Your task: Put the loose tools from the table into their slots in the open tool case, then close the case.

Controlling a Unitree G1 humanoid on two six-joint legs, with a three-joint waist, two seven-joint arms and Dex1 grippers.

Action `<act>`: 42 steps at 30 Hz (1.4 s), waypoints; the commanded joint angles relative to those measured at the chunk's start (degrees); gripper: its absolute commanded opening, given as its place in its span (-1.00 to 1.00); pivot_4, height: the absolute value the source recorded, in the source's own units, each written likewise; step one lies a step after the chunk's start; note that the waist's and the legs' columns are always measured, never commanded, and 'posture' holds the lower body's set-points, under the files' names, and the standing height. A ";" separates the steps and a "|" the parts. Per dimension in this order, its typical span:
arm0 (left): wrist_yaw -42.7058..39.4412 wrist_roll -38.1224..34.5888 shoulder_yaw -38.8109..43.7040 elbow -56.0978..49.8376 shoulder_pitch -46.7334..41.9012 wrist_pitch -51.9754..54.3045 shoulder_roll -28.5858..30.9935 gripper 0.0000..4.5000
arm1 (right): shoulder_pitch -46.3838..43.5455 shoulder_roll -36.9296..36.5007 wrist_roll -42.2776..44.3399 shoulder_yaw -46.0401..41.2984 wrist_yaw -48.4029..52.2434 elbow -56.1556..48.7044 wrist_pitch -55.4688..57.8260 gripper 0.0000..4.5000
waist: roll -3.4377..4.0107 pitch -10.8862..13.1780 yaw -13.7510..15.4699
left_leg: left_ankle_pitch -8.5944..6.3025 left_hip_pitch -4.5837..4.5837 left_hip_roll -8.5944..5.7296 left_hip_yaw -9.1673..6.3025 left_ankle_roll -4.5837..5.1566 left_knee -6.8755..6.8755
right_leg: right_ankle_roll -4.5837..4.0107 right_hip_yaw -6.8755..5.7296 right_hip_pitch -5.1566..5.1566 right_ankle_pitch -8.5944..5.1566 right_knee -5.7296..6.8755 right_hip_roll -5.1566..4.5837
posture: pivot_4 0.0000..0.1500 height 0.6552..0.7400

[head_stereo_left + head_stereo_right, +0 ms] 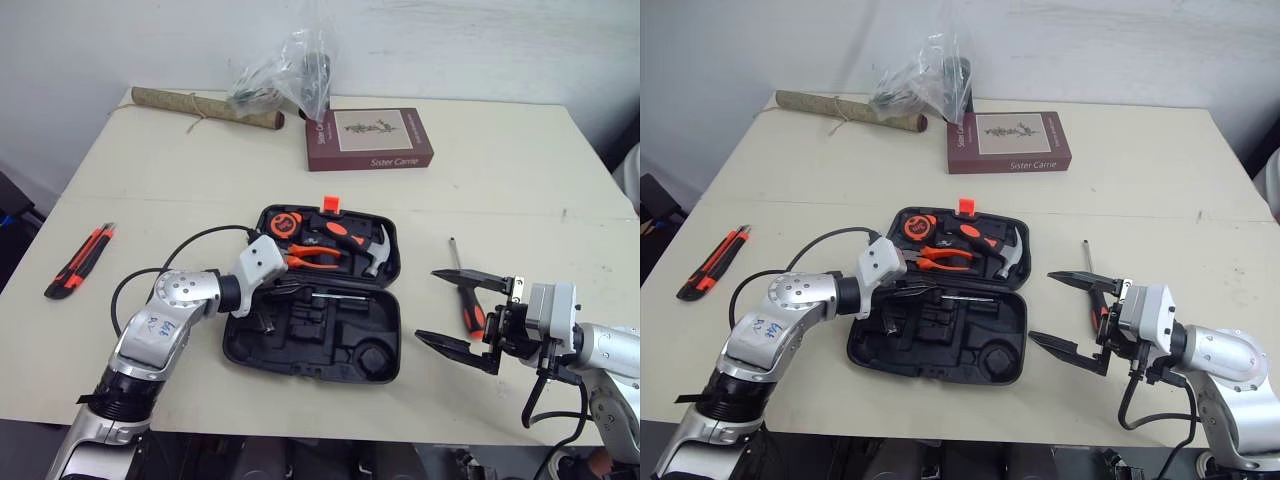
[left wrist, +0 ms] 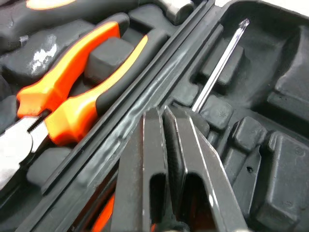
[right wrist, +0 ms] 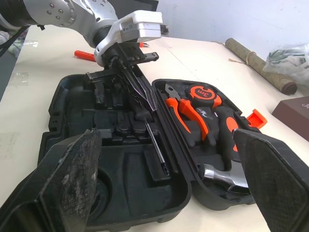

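- We count two screwdrivers: one in the tool case [image 1: 300,358], its shaft [image 2: 219,63] lying in the near half, and one loose on the desk [image 1: 500,190] right of the case, the desk screwdriver [image 1: 470,305].
- One utility knife [image 1: 80,262] lies loose, well apart from the case, near the desk's left edge.
- In the case's far half we see one tape measure [image 1: 287,222], one pair of pliers [image 1: 312,260] and one hammer [image 1: 378,255].
- The left gripper [image 2: 164,116] is shut beside the cased screwdriver's black handle.
- The right gripper [image 1: 425,304] is spread wide by the desk screwdriver; we cannot tell whether it touches it.
- The left gripper's fingers hide most of the cased screwdriver's handle, and the dark recesses of the near half are hard to make out.
- At the far side we count one book [image 1: 367,138], one rolled mat [image 1: 205,108] and one plastic bag [image 1: 290,70].
- Bare desk lies between the case and the book; the case and the right gripper sit near the front edge.
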 commanded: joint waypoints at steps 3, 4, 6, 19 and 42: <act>0.20 6.81 -7.51 7.05 5.32 -5.47 1.60 -0.96 | 0.05 -0.04 0.38 -0.79 -1.33 -1.46 0.08 1.00 | 0.20 -0.52 -0.01 | -0.04 0.09 -0.03 0.00 0.01 -0.01 | 0.00 0.01 0.08 0.00 -0.04 -0.04 | 1.00 1.00; 0.41 6.57 -7.90 8.47 6.50 -5.42 0.86 -0.96 | 0.00 0.00 0.25 -0.73 -1.60 -1.40 0.09 1.00 | 0.26 -0.77 -0.03 | -0.06 0.13 -0.03 0.03 0.01 -0.05 | 0.00 0.02 0.08 0.00 -0.06 -0.04 | 1.00 1.00; 0.34 6.54 -8.64 9.99 7.77 -5.67 0.23 -0.96 | -0.08 0.05 0.09 -0.65 -1.90 -1.27 0.05 1.00 | 0.64 -1.35 -0.04 | -0.14 0.31 0.00 0.04 0.02 -0.12 | 0.00 0.02 0.25 0.00 -0.16 -0.04 | 1.00 1.00; -6.26 -11.19 11.41 1.54 8.65 -21.40 -1.25 -0.59 | 4.99 1.29 0.17 -10.91 -6.76 3.53 -2.15 1.00 | 1.03 -1.76 -0.08 | -0.47 0.46 -0.03 0.02 0.10 -0.33 | -0.01 0.13 0.54 -0.03 -0.44 -0.59 | 1.00 1.00; -4.14 -13.13 65.46 47.06 40.40 -44.49 18.22 0.98 | 21.99 1.69 -5.76 -39.34 -9.54 45.16 -27.98 1.00 | 0.69 -1.15 -2.54 | -0.80 0.41 -0.04 0.15 0.02 -0.93 | -0.12 0.29 -0.07 -0.09 -0.55 -0.87 | 1.00 1.00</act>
